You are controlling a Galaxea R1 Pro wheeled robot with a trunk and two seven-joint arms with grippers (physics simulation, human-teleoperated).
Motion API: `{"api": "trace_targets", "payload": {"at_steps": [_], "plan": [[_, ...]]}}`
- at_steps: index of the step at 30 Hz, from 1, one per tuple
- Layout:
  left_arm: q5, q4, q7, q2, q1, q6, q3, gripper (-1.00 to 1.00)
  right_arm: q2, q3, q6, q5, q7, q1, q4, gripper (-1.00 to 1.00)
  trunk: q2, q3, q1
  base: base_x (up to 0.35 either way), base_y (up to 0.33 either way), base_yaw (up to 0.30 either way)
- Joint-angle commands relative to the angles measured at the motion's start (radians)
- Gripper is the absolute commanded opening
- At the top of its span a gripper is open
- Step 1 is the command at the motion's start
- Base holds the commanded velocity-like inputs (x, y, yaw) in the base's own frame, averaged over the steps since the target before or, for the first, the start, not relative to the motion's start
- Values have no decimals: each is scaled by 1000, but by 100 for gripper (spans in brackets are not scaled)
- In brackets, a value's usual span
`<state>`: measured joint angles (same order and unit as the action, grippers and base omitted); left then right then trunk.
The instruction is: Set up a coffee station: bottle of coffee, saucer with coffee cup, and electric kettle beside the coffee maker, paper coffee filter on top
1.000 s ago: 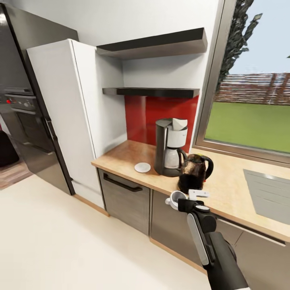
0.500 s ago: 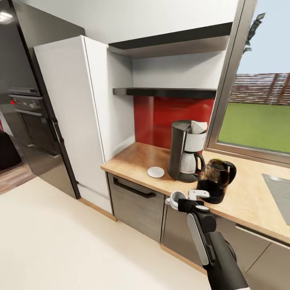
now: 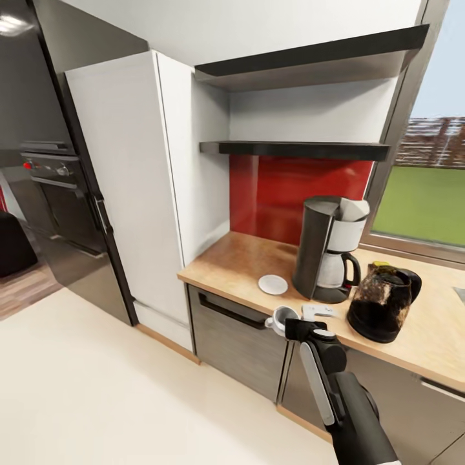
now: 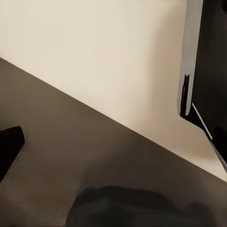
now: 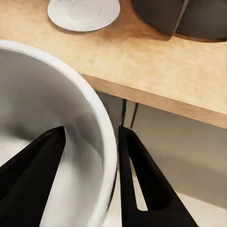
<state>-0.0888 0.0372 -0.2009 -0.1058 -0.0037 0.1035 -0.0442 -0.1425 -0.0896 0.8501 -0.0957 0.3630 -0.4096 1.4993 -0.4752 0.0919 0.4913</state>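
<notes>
My right gripper [image 3: 289, 325] is shut on a white coffee cup [image 3: 281, 318], held in front of the counter's front edge. In the right wrist view one black finger [image 5: 38, 161] is inside the cup [image 5: 90, 109] and the other finger [image 5: 142, 179] is outside its wall. A white saucer [image 3: 273, 284] [image 5: 84, 10] lies on the wooden countertop [image 3: 239, 261], left of the black coffee maker [image 3: 323, 248]. A white paper filter [image 3: 355, 208] sits on top of the maker. A dark electric kettle [image 3: 383, 302] stands to its right.
Two dark shelves [image 3: 297, 149] hang above the counter and its red backsplash. A tall white cabinet [image 3: 129, 181] and a black oven unit [image 3: 58, 187] stand to the left. Grey drawers [image 3: 236, 323] are under the counter. The left wrist view looks at pale floor [image 4: 104, 56].
The whole head view has shifted, so the counter, coffee maker, saucer and kettle now sit further right in the picture. The right arm with the cup keeps its place in the view.
</notes>
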Motion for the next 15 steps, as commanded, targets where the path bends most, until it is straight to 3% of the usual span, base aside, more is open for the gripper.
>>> {"api": "trace_targets", "payload": {"at_steps": [1, 15], "plan": [[-9, 2, -3, 0, -1, 5, -5, 100, 0, -1, 3, -10, 10, -1, 1, -100, -2, 2, 1, 187, 298, 0], [-9, 3, -3, 1, -1, 5, -5, 100, 0, -1, 3, -9, 10, -1, 1, -100, -2, 2, 1, 187, 298, 0]]}}
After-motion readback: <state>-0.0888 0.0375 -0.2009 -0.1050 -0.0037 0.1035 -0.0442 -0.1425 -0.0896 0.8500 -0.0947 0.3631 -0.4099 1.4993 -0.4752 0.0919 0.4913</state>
